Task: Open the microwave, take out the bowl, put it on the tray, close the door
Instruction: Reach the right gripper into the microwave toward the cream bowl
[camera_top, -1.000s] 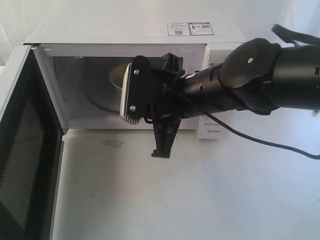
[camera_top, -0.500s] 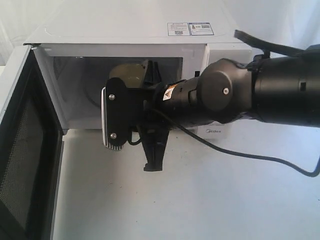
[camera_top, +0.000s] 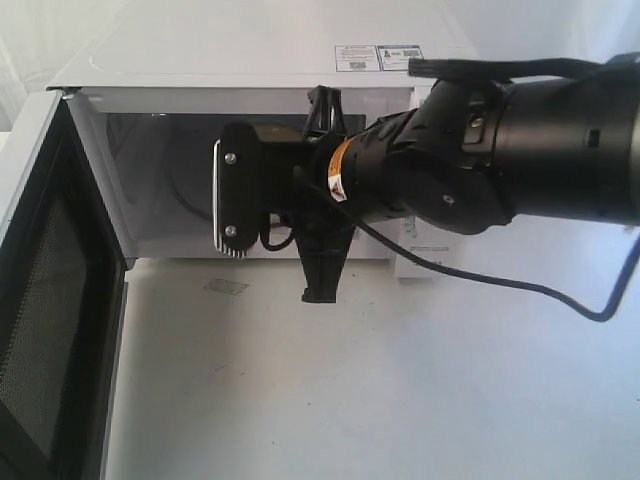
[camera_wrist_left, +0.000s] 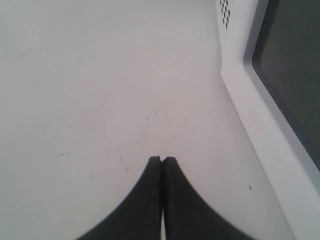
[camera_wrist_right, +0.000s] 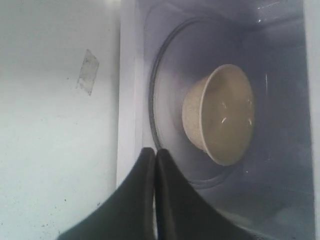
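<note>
exterior view: bowl (camera_wrist_right: 222, 115) mostly behind right arm (camera_top: 520, 150), door (camera_top: 40, 300) cropped

A pale, whitish surface (camera_top: 420, 400) fills the lower part of the exterior view, smooth and matte with a faint bluish cast. On it lies a small greyish rectangular patch (camera_top: 226, 287), flat like a piece of tape, a little left of the middle. The right wrist view shows the same patch (camera_wrist_right: 88, 71), translucent and slightly skewed. In the left wrist view, tiny dark specks (camera_wrist_left: 250, 187) dot the surface. Behind everything hangs a plain white backdrop (camera_top: 25, 40).
</note>
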